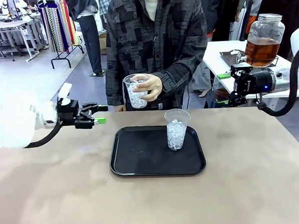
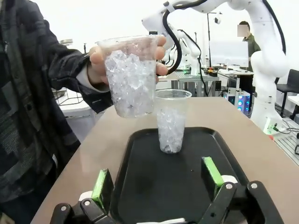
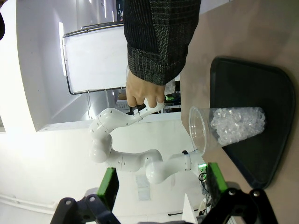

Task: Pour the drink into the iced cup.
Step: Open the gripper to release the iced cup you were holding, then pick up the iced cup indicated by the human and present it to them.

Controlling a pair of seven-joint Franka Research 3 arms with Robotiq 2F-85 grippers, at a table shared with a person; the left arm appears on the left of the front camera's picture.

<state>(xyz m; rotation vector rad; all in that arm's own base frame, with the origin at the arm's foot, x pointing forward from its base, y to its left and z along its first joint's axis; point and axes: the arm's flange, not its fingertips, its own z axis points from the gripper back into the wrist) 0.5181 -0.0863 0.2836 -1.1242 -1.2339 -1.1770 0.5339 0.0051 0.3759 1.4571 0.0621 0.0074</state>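
A clear cup full of ice [image 1: 176,129] stands on the far right part of a black tray [image 1: 142,162]. A person's hand [image 1: 149,87] holds a second iced cup [image 1: 136,91] above the table's far edge. The drink [image 1: 261,50], amber liquid in a lidded glass jar, sits on a side table at the back right. My left gripper [image 1: 100,114] hovers open left of the tray, nothing between its fingers. My right gripper [image 1: 222,89] is open and empty, right of the person. In the left wrist view, the left gripper [image 2: 158,179] faces the tray cup [image 2: 171,122] and the held cup [image 2: 131,77]. The right gripper [image 3: 163,183] looks at the tray cup [image 3: 231,126].
The brown table [image 1: 253,187] has open room in front of the tray and on both sides. The person in a dark patterned jacket [image 1: 155,36] stands at the far edge. The white side table [image 1: 222,55] stands behind my right gripper.
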